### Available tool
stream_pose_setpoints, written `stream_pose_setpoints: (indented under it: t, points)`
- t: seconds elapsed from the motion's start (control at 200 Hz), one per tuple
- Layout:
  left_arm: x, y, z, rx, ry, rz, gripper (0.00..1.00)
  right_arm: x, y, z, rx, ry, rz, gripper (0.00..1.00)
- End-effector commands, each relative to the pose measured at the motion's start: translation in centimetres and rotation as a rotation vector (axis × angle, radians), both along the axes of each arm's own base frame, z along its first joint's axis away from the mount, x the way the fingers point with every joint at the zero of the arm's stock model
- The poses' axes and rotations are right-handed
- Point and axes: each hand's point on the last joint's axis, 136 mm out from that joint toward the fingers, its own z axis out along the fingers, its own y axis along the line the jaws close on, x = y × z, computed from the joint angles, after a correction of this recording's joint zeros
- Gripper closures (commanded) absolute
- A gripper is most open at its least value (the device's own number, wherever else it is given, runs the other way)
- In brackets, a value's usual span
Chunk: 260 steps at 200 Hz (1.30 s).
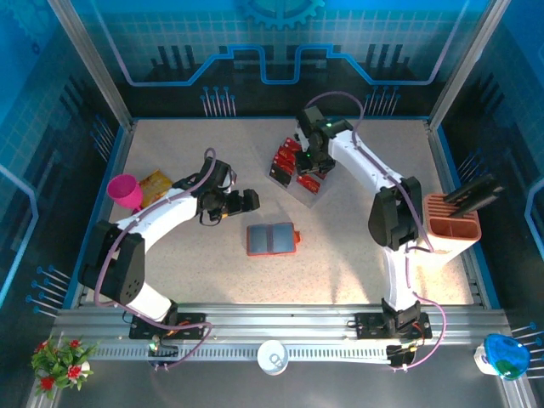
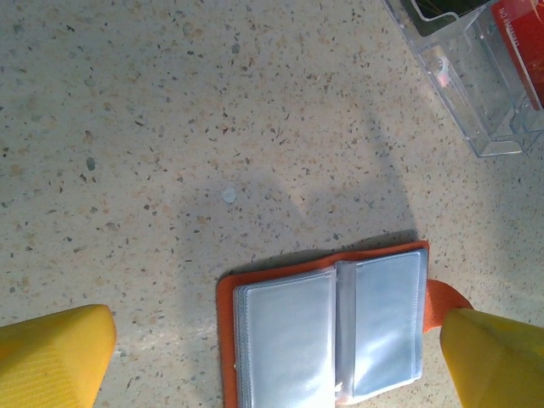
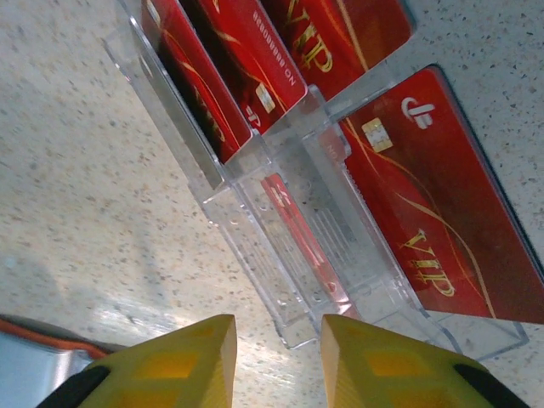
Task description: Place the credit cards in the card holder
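The wallet [image 1: 272, 239] lies flat and unfolded near the middle of the speckled surface [image 1: 357, 263], its grey pockets facing up. The left fingers [image 2: 51, 357] are spread wide and grip nothing. In the left wrist view they stand on either side of the wallet, with its orange tab just beside the right-hand finger; whether the two touch cannot be told. From above, that arm's end sits just left of the wallet and a little farther back.

The cards [image 1: 293, 163] are at the far side of the surface, right of centre, in a clear stand [image 3: 289, 238]. Several red cards stand in its slots, and one marked VIP rests on its clear plastic.

The right fingers [image 3: 170, 370] hover at the stand's near end with a narrow gap between them. Nothing is seen in the gap, and whether they touch the stand cannot be told.

A pink cup [image 1: 126, 191] and a yellow bag [image 1: 155, 184] sit near the left edge, and an orange rack [image 1: 450, 228] sits at the right.
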Motion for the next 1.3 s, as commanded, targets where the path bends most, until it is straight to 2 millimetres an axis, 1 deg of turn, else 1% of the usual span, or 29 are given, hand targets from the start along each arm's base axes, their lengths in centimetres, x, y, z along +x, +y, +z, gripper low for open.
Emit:
stream_pose_setpoints:
  t: [0.0,0.375,0.585,0.675,0.835,1.021,1.186,1.296]
  points:
    - [0.5,-0.6,0.4,-0.007,0.004,-0.014,0.01,-0.2,-1.4,-0.4,-0.131,0.011,0.048,0.67]
    - [0.5,-0.8,0.1,-0.011,0.022,-0.021,0.01,0.2,-0.9,-3.2,-0.174,0.049,0.084,0.68]
    - [0.3,-0.8,-0.2,-0.012,0.032,-0.024,0.01,0.3,-0.8,-4.5,-0.185,0.075,0.092,0.7]
    - [0.3,-0.8,-0.2,-0.011,0.034,-0.023,0.01,0.2,-0.7,-4.8,-0.186,0.083,0.096,0.74]
    - [0.3,-0.8,-0.4,-0.011,0.037,-0.024,0.01,0.2,-0.6,-4.5,-0.183,0.071,0.102,0.79]
    - [0.1,-0.8,-0.6,-0.012,0.042,-0.023,0.01,0.2,-0.3,-3.7,-0.169,0.049,0.125,0.89]
    - [0.1,-0.8,-0.5,-0.014,0.038,-0.024,0.01,-0.2,1.0,-3.2,-0.154,0.026,0.213,0.98]
    - [0.0,-0.8,-0.4,-0.015,0.037,-0.026,0.01,-0.6,1.7,-2.7,-0.165,0.002,0.277,1.0]
